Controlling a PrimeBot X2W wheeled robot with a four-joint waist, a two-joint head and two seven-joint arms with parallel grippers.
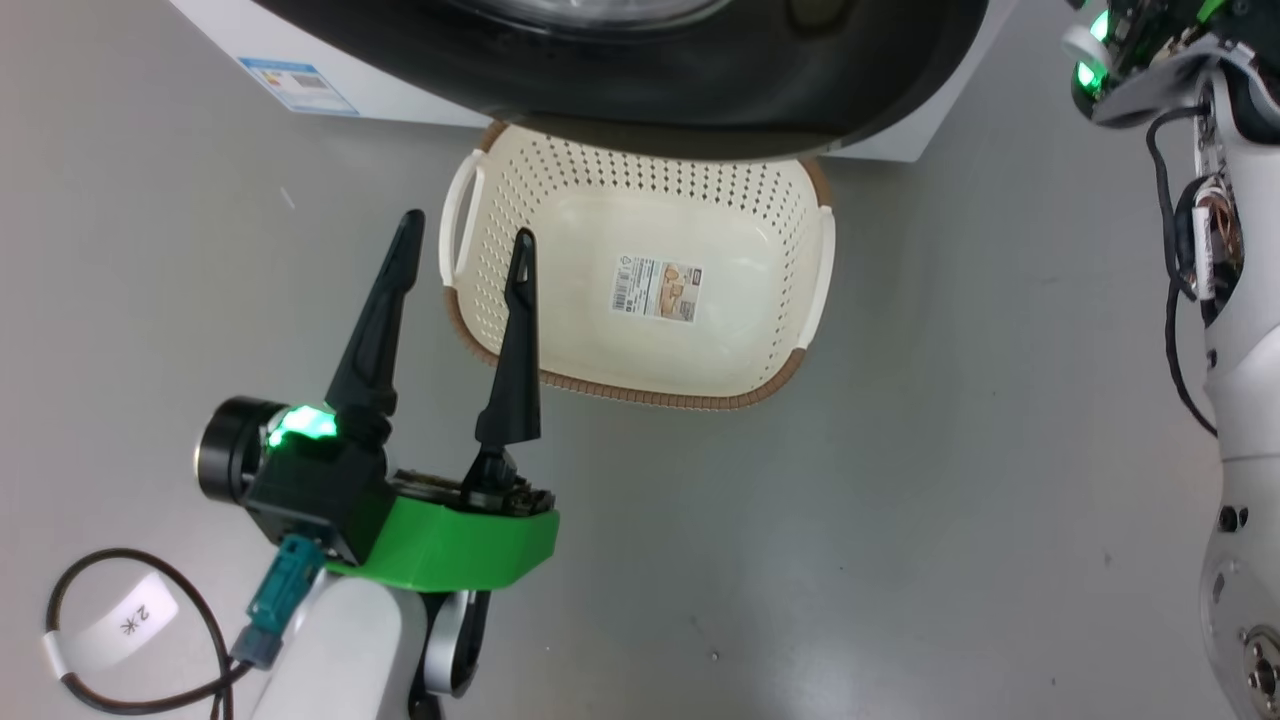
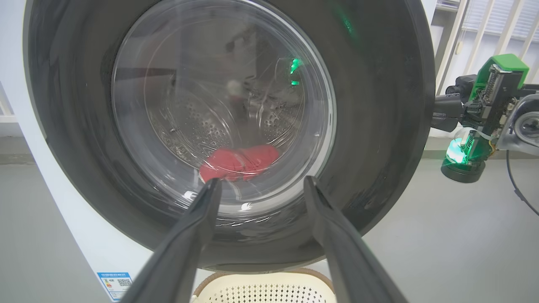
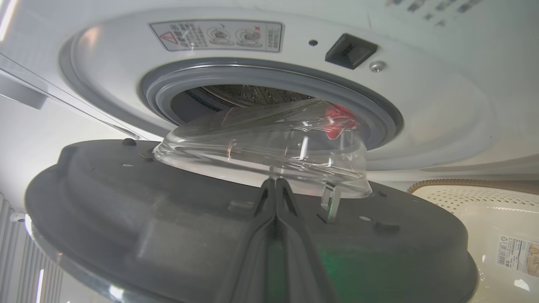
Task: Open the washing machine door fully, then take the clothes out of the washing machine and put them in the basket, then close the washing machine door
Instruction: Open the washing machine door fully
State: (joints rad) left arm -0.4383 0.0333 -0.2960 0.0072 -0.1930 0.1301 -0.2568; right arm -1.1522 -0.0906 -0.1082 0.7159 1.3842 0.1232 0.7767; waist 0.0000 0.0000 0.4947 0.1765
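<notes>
Clothes [image 2: 238,162] thru door [image 2: 379,126] glass, L wrist; door inner side, R wrist

Lit brightly and evenly, soft shadows on the floor [image 1: 900,500]; green glints and glare across the washing machine door [image 2: 227,118] glass; blurred, bowed at wrist-view edges

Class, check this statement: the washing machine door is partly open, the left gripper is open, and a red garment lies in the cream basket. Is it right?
One part is wrong. The head view shows the basket holding only its label sticker; the red clothes lie inside the washing machine. The washing machine door is partly open and the left gripper is open, as stated.
</notes>
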